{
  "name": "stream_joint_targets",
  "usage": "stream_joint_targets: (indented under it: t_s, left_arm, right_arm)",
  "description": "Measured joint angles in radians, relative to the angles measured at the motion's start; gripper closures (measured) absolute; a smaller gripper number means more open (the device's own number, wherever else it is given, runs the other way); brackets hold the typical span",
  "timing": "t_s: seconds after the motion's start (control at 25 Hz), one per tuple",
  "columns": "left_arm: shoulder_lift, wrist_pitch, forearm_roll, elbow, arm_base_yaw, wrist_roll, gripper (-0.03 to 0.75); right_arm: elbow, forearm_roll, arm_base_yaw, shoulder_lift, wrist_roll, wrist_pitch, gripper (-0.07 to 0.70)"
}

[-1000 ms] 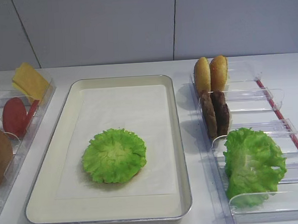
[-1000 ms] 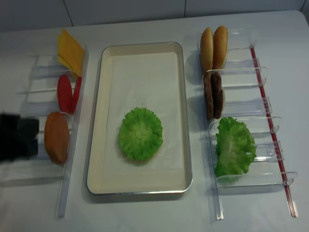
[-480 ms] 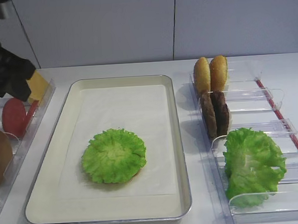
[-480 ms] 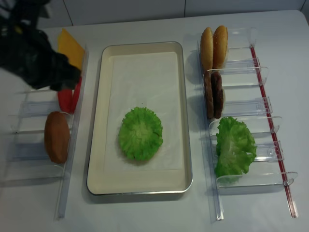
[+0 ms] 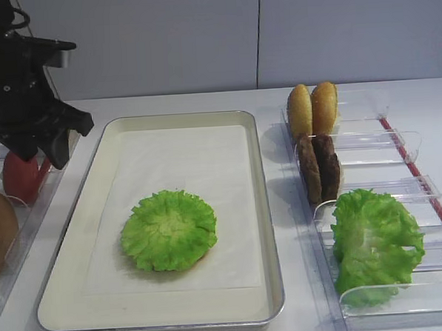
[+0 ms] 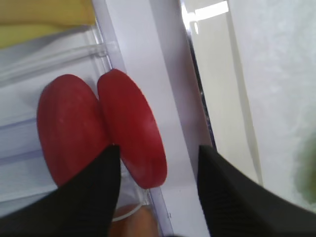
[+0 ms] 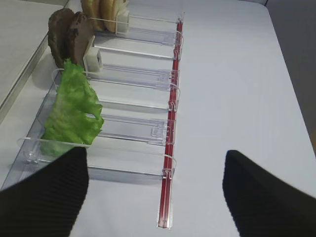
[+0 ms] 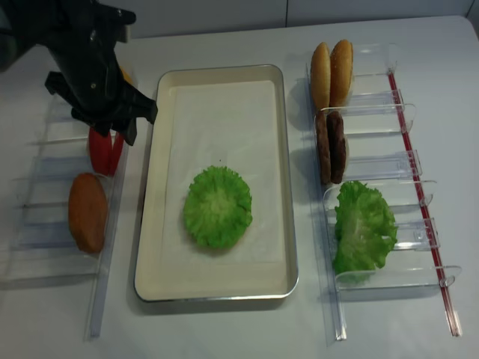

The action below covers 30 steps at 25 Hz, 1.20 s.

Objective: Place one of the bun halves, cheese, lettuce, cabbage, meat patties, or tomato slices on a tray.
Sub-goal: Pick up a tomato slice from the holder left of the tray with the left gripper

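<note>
Standing on edge: tomato slices (image 6: 98, 133), two red discs leaning against each other in a clear holder (image 8: 52, 161) left of the tray; the left wrist view shows them just below the jaws.
Left gripper (image 6: 158, 192): hovers over the tomato slices with jaws spread wide; one dark finger (image 6: 89, 197) overlaps the left slice, the other finger sits right of the right slice over the holder's wall; nothing is clamped.
Cheese (image 6: 44, 17): yellow slice in the compartment beyond the tomatoes, mostly hidden by the left arm in both high views.
Tray (image 8: 281, 179): cream-white, paper-lined, in the middle of the tabletop (image 8: 224, 329).
Lettuce on tray (image 8: 218, 207): one round ruffled green leaf lies on top of a bun or patty, toward the near half.
Brown bun half (image 8: 87, 212): sits in the left holder, nearer than the tomatoes.
Bun halves (image 8: 331, 72): two golden-tan halves upright side by side in the far compartment of the right holder (image 8: 389, 164).
Meat patties (image 8: 330, 146): two dark brown discs on edge, just in front of the bun halves' divider.
Lettuce in holder (image 8: 362, 227): a bunch of green leaves in the nearer compartments of the right holder.
Right gripper (image 7: 153, 197): only visible in its own wrist view; two dark fingers stand well apart above the tabletop by the right holder's near end, holding nothing.
</note>
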Motion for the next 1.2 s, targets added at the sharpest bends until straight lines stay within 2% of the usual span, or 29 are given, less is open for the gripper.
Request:
stream_joint_targets:
  t_s: [0.2,0.28,0.48,0.68,0.92,1.04,1.2]
  left_arm:
    - [0.046,0.004,0.016,-0.004,-0.001,-0.002,0.402]
    - [0.052,0.008,0.025,-0.004,-0.001,-0.002,0.458]
    - [0.054,0.033,0.059,-0.014,-0.001,-0.003,0.654]
    - [0.047,0.070,0.063,-0.058,-0.001,0.002,0.653]
    - [-0.030,0.073,0.023,-0.134,-0.002,0.016,0.653]
    - [-0.100,0.080,-0.083,-0.135,-0.002,0.056,0.653]
    - [-0.207,0.082,-0.326,-0.086,-0.002,0.152,0.653]
  right_arm:
    - [0.000,0.000,0.000,0.000,0.000,0.000,0.069]
    - [0.000,0.000,0.000,0.000,0.000,0.000,0.069]
    - [0.000,0.000,0.000,0.000,0.000,0.000,0.069]
    - [0.000,0.000,0.000,0.000,0.000,0.000,0.069]
    - [0.000,0.000,0.000,0.000,0.000,0.000,0.069]
    - [0.000,0.000,0.000,0.000,0.000,0.000,0.069]
    - [0.000,0.000,0.000,0.000,0.000,0.000,0.069]
